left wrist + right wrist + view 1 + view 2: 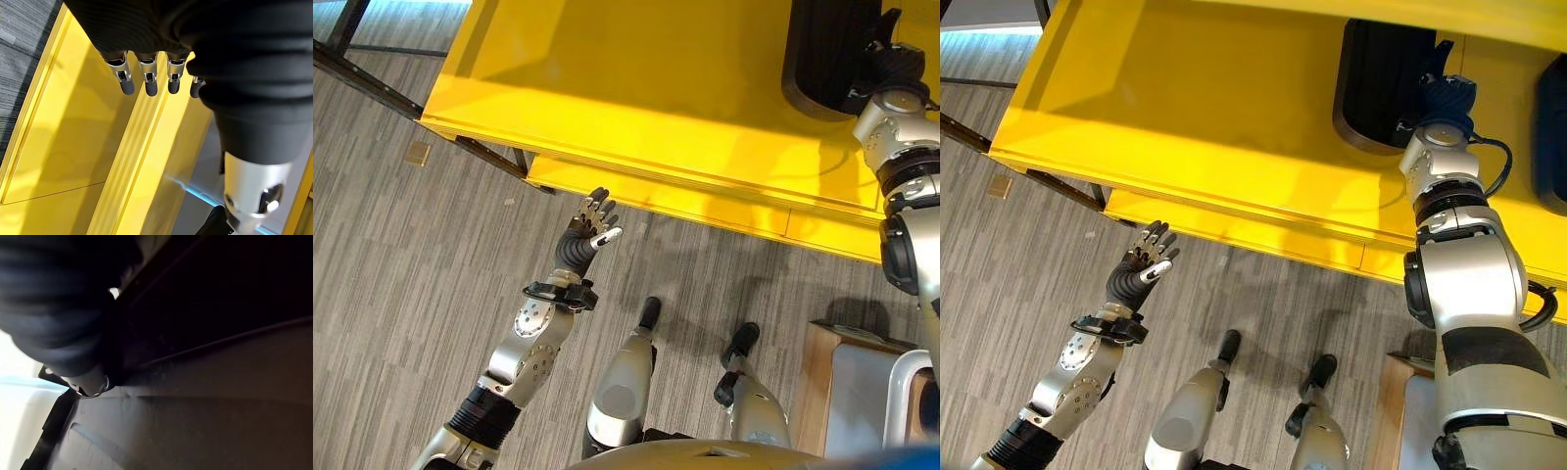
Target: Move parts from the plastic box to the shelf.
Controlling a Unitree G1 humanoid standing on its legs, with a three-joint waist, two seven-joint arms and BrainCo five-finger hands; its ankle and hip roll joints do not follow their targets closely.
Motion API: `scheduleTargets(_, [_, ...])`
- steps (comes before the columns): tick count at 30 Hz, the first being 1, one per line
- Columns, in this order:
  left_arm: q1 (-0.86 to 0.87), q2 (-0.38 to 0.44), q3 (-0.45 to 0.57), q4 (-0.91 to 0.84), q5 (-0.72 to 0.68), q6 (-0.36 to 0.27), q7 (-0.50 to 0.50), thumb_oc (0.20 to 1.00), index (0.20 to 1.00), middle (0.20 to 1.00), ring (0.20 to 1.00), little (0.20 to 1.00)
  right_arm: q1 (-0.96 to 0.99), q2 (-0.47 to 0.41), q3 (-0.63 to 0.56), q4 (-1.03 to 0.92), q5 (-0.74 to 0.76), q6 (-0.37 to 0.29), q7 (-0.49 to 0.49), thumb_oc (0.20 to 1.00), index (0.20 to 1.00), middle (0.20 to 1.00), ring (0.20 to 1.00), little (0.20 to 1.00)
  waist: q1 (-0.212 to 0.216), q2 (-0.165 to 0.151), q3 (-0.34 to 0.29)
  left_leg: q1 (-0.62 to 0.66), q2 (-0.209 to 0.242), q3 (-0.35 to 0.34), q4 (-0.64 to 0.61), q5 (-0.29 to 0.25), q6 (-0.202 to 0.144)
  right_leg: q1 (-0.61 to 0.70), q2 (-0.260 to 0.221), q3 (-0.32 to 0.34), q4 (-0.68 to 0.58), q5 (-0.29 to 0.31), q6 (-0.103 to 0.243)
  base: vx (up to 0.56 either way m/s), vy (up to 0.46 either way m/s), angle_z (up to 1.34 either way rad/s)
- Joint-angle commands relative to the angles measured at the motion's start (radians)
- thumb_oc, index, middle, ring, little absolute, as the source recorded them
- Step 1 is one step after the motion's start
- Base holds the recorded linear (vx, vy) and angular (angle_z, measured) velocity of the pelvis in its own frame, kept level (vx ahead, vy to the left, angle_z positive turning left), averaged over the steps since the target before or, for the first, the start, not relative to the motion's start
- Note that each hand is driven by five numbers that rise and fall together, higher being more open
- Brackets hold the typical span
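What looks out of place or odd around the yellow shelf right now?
Nothing stands out. The black part is held above the yellow shelf by the right hand. The left hand hangs open over the floor, holding nothing.

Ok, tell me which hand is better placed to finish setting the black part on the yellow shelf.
Right. The right hand is already up above the yellow shelf, holding the black part. The left hand hangs open over the floor, short of the shelf's edge.
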State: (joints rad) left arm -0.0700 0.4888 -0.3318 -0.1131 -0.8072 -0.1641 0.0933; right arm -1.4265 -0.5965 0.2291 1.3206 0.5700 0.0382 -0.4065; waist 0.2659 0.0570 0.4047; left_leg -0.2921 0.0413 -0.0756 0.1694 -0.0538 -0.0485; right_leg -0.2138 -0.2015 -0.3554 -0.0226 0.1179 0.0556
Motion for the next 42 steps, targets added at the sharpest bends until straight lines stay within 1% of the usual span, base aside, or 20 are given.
scheduleTargets(1, [-0.006,0.061,-0.025,-0.124,-0.007,-0.059,0.012,1.000,1.000,1.000,1.000,1.000,-0.140,-0.035,0.071,-0.043,0.026,-0.078,-0.016,0.200,0.200,0.200,0.200,0.200,0.011,-0.020,-0.013,-0.044,0.032,-0.023,-0.018,0.077,-0.014,-0.012,-0.126,0.069,0.150,-0.003,0.106,0.00,0.002,0.13])
scheduleTargets(5, [-0.012,0.059,-0.045,-0.125,-0.014,-0.055,0.008,1.000,1.000,1.000,1.000,1.000,-0.136,-0.030,0.064,-0.046,0.035,-0.081,-0.024,0.200,0.200,0.200,0.200,0.200,0.020,-0.018,-0.009,-0.058,0.025,-0.032,-0.006,0.074,-0.014,-0.007,-0.129,0.057,0.149,-0.005,0.107,0.00,-0.003,0.10])
scheduleTargets(10, [-0.024,0.058,-0.050,-0.123,-0.016,-0.057,0.013,1.000,1.000,1.000,1.000,1.000,-0.137,-0.014,0.064,-0.047,0.036,-0.082,-0.027,0.200,0.200,0.200,0.200,0.200,0.021,-0.019,-0.004,-0.064,0.019,-0.034,0.001,0.071,-0.013,-0.005,-0.131,0.053,0.146,-0.004,0.107,0.00,0.007,0.02])
scheduleTargets(14, [-0.027,0.054,-0.053,-0.119,-0.016,-0.058,0.020,1.000,1.000,1.000,1.000,1.000,-0.129,0.000,0.040,-0.040,0.067,-0.090,-0.030,0.200,0.200,0.200,0.200,0.200,0.025,-0.017,0.001,-0.073,0.012,-0.038,0.009,0.068,-0.011,-0.004,-0.133,0.050,0.147,-0.005,0.107,0.00,0.006,0.02])
scheduleTargets(17, [-0.030,0.054,-0.059,-0.119,-0.019,-0.059,0.022,1.000,1.000,1.000,1.000,1.000,-0.121,-0.006,0.029,-0.024,0.070,-0.088,-0.034,0.200,0.200,0.200,0.200,0.200,0.028,-0.013,0.006,-0.082,0.006,-0.039,0.016,0.066,-0.010,-0.004,-0.136,0.046,0.148,-0.005,0.106,0.00,0.023,0.09])
scheduleTargets(20, [-0.033,0.046,-0.069,-0.113,-0.017,-0.059,0.031,1.000,1.000,1.000,1.000,1.000,-0.104,-0.012,0.032,-0.004,0.044,-0.071,-0.033,0.200,0.200,0.200,0.200,0.200,0.028,-0.007,0.013,-0.085,0.005,-0.037,0.019,0.064,-0.010,-0.009,-0.137,0.047,0.149,-0.006,0.106,-0.01,0.030,0.02])
scheduleTargets(27, [-0.035,0.040,-0.070,-0.111,-0.013,-0.066,0.038,1.000,1.000,1.000,1.000,1.000,-0.098,0.010,0.042,0.008,0.021,-0.066,-0.033,0.200,0.200,0.200,0.200,0.200,0.018,-0.005,0.022,-0.089,0.006,-0.029,0.028,0.061,-0.010,-0.019,-0.136,0.061,0.158,-0.008,0.103,0.00,0.004,0.00])
scheduleTargets(32, [-0.030,0.039,-0.067,-0.110,-0.017,-0.073,0.040,1.000,1.000,1.000,1.000,1.000,-0.095,0.020,0.073,0.007,-0.041,-0.057,-0.030,0.200,0.200,0.200,0.200,0.200,0.012,-0.005,0.026,-0.090,0.007,-0.025,0.028,0.062,-0.011,-0.024,-0.135,0.062,0.157,-0.006,0.102,0.00,0.001,-0.01])
scheduleTargets(33, [-0.029,0.040,-0.068,-0.109,-0.016,-0.073,0.040,1.000,1.000,1.000,1.000,1.000,-0.096,0.024,0.078,0.007,-0.053,-0.056,-0.031,0.200,0.200,0.200,0.200,0.200,0.011,-0.004,0.028,-0.085,0.011,-0.024,0.032,0.054,-0.013,-0.021,-0.132,0.065,0.161,-0.012,0.102,0.00,0.000,0.00])
scheduleTargets(34, [-0.030,0.040,-0.068,-0.108,-0.016,-0.074,0.040,1.000,1.000,1.000,1.000,1.000,-0.100,0.025,0.082,0.008,-0.060,-0.055,-0.031,0.200,0.200,0.200,0.200,0.200,0.008,-0.006,0.028,-0.089,0.008,-0.024,0.029,0.062,-0.012,-0.025,-0.133,0.065,0.158,-0.005,0.102,0.00,0.000,0.00])
scheduleTargets(37, [-0.028,0.042,-0.067,-0.110,-0.017,-0.079,0.039,1.000,1.000,1.000,1.000,1.000,-0.102,0.017,0.102,0.009,-0.096,-0.050,-0.028,0.200,0.200,0.200,0.200,0.200,0.005,-0.006,0.033,-0.087,0.010,-0.022,0.034,0.054,-0.013,-0.022,-0.132,0.066,0.162,-0.010,0.103,-0.01,0.003,-0.08])
scheduleTargets(38, [-0.029,0.042,-0.067,-0.110,-0.017,-0.079,0.039,1.000,1.000,1.000,1.000,1.000,-0.103,0.017,0.102,0.009,-0.096,-0.050,-0.028,0.200,0.200,0.200,0.200,0.200,0.004,-0.007,0.032,-0.091,0.007,-0.023,0.031,0.062,-0.012,-0.025,-0.134,0.065,0.159,-0.004,0.102,-0.01,0.005,-0.06])
scheduleTargets(40, [-0.024,0.043,-0.064,-0.115,-0.019,-0.082,0.037,1.000,1.000,1.000,1.000,1.000,-0.105,0.004,0.125,0.010,-0.135,-0.046,-0.026,0.200,0.200,0.200,0.200,0.200,0.001,-0.009,0.033,-0.091,0.009,-0.023,0.030,0.063,-0.013,-0.030,-0.133,0.066,0.163,-0.006,0.102,-0.01,0.003,-0.02])
scheduleTargets(42, [-0.024,0.042,-0.063,-0.116,-0.020,-0.084,0.036,1.000,1.000,1.000,1.000,1.000,-0.111,0.000,0.127,0.012,-0.137,-0.048,-0.029,0.200,0.200,0.200,0.200,0.200,-0.001,-0.009,0.035,-0.091,0.010,-0.024,0.030,0.064,-0.013,-0.033,-0.133,0.067,0.166,-0.006,0.101,0.00,0.000,0.00])
